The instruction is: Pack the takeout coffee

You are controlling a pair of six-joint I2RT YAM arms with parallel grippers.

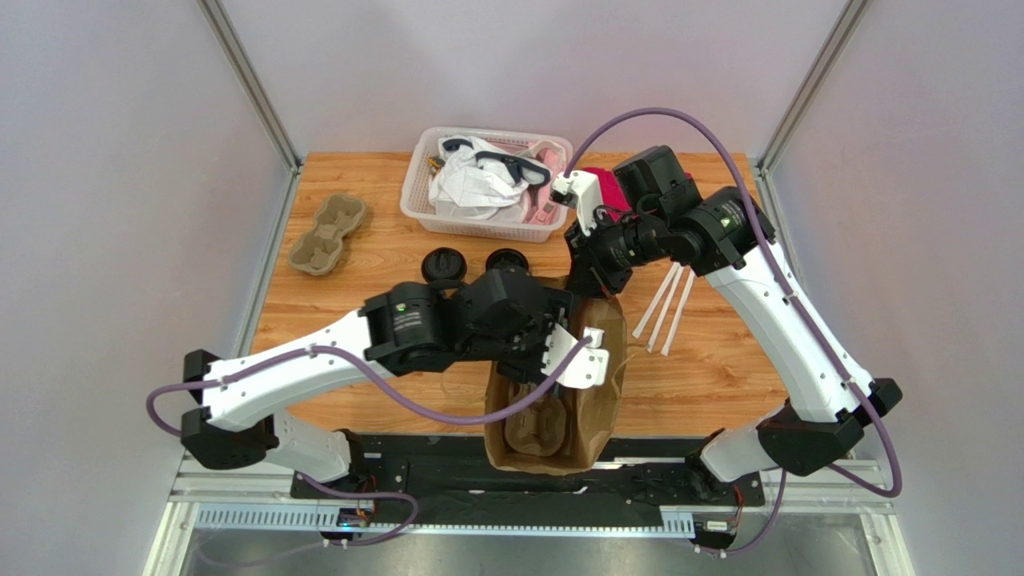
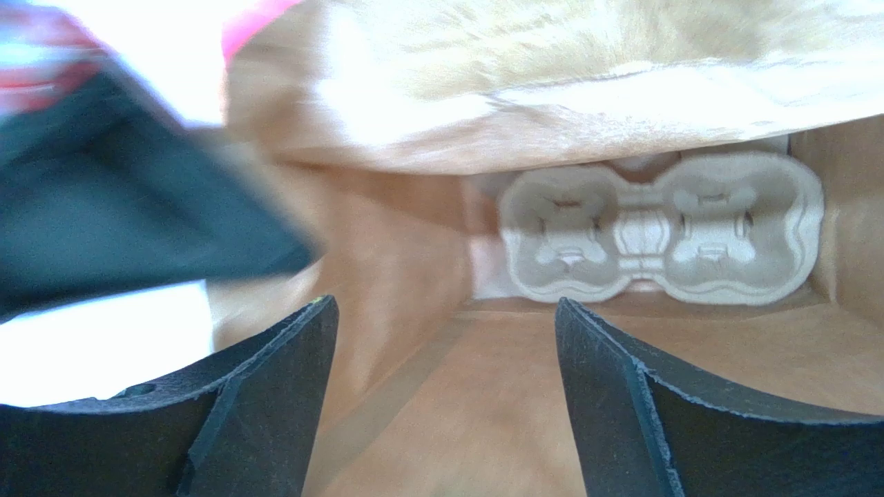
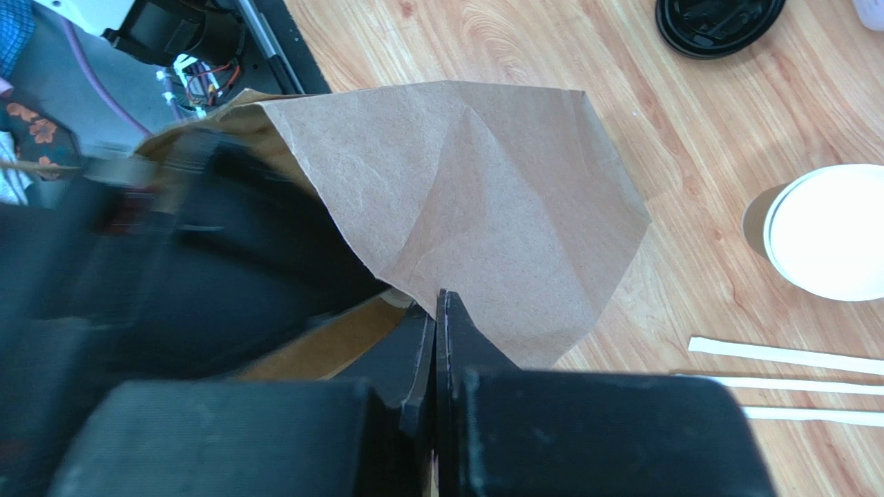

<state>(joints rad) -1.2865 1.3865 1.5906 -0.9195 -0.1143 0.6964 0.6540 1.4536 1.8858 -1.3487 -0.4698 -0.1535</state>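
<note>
So the big brown paper bag (image 1: 565,408) sits at the near edge of the table (image 1: 709,372), between the two arms, with its mouth open. All I can see inside is a grey pulp cup tray (image 2: 664,228), a two-well one, resting at the bottom.

The left gripper (image 2: 446,305) is poked into the bag mouth with its fingers spread wide and nothing between them. The right gripper (image 3: 436,305) has its fingers pressed together, pinching the far edge of the bag.

The takeout coffee cup (image 3: 830,233) isn't packed. It stands on the bare table outside the bag, brown on the side and white on top. It's close to the three white sticks (image 3: 799,357). I can't find it in the top view. Two black lids (image 1: 445,264) (image 1: 507,261) sit just far-left of the bag, and I can't tell whether cups are under them.

At the far middle there's a white plastic basket (image 1: 421,204). It holds a crumpled white cloth (image 1: 463,186), black-framed glasses (image 1: 505,162) and some pink stuff (image 1: 551,198). A second pulp tray (image 1: 327,234) lies on the table at the far left, well apart from the bag.
</note>
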